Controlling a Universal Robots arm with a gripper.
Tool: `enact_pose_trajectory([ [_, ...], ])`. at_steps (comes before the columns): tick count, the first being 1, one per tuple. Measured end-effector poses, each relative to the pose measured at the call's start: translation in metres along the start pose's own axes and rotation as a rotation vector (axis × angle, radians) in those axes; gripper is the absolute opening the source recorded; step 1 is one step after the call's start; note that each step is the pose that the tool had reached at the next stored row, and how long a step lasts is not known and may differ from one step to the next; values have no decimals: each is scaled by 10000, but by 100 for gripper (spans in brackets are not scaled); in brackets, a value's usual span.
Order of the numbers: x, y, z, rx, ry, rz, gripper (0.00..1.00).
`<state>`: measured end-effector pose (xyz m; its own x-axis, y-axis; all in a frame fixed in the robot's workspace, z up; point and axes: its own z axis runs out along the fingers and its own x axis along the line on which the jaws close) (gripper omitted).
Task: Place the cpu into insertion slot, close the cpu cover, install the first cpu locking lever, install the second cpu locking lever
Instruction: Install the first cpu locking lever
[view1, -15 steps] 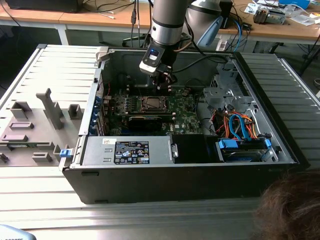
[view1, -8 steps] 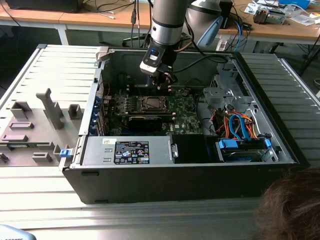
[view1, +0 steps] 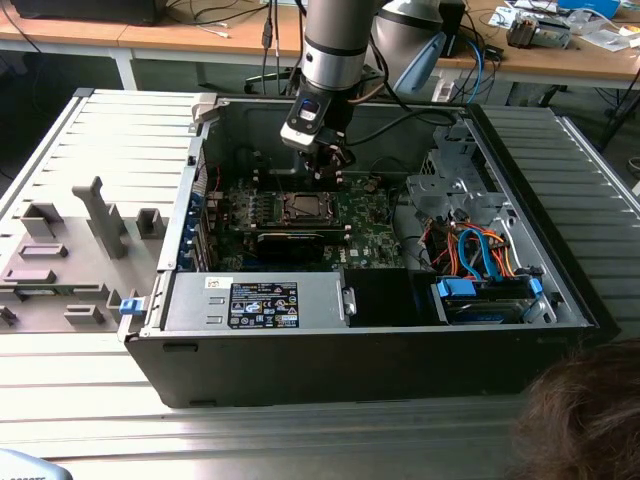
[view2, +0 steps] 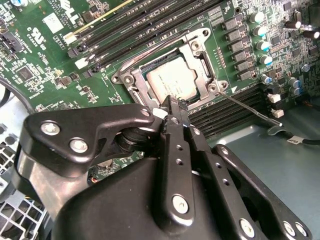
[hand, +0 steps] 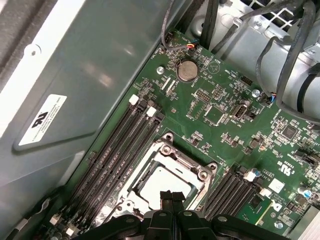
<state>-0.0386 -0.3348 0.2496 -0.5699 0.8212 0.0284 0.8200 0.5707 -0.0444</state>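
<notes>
Gripper (view2: 172, 106): black, two-fingered, fingers pressed together tip to tip with nothing seen between them. In the first wrist view the gripper (hand: 171, 196) hangs just over one edge of the socket. In the exterior view the gripper (view1: 330, 168) reaches down into the open computer case (view1: 560, 290), above the green motherboard (view1: 372, 228)

Cpu (view2: 172, 82): silvery-grey top, lying flat in the insertion slot (view1: 300, 208); seen likewise in the first wrist view (hand: 162, 182)

Cpu cover (view2: 199, 59): metal frame, lowered flat around the cpu, the chip's top showing through its window

Locking lever (view2: 247, 108): thin metal rod, running from one socket corner out across the black memory slots (view2: 215, 114), its hooked end past the board's edge over the grey case floor; raised or lying flat cannot be told

Coin battery (hand: 187, 70): round, silver, on the board, well apart from the socket
</notes>
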Motion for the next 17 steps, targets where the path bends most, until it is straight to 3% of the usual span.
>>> enact_pose_trajectory([
  [17, 0, 0, 0, 9, -13, -294, 11],
])
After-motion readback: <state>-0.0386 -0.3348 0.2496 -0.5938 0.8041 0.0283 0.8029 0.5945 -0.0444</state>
